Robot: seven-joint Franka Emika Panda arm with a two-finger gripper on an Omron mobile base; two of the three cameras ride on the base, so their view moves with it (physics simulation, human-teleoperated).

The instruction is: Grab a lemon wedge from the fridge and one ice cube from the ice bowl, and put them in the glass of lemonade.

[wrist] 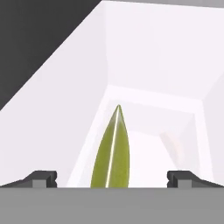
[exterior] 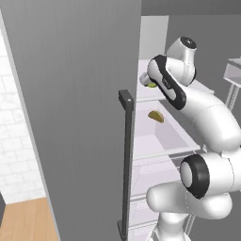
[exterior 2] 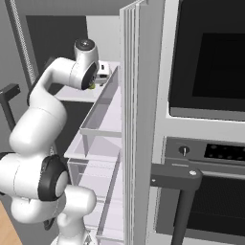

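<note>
Arm is reaching into the open fridge (exterior: 70,94), hand at the upper white shelf (exterior: 150,94). Gripper (wrist: 112,177) has its jaws spread wide, nothing pinched. In the hand view the 2 dark fingertips (wrist: 41,179) sit far apart at the bottom, and the lemon wedge (wrist: 111,153) lies between them (about midway), pointed end away from the camera, a pale seam running down its middle. It rests on the white shelf floor; whether either tip touches it, can't tell.

Left base view: a bit of the wedge's yellow-green shows at (exterior: 151,85), just beside the hand, mostly hidden by the wrist. 1 shelf lower sits a darker golden-orange wedge (exterior: 156,116), alone, well apart from the hand. Grey fridge door stands open in the foreground with its long black bar handle (exterior: 126,160) running vertically. Wood floor (exterior: 26,221) and white tiled wall (exterior: 14,141) are visible at far left.

Right base view: arm bends from lower left up to the top shelf, hand (exterior 2: 101,72) just left of the edge of the other fridge door (exterior 2: 139,119). Clear door bins (exterior 2: 103,115) sit below the hand. A sliver of yellow-green shows at the wrist. To the right is the black-fronted oven column (exterior 2: 206,57) with knob panel and a dark handle (exterior 2: 177,179).
</note>
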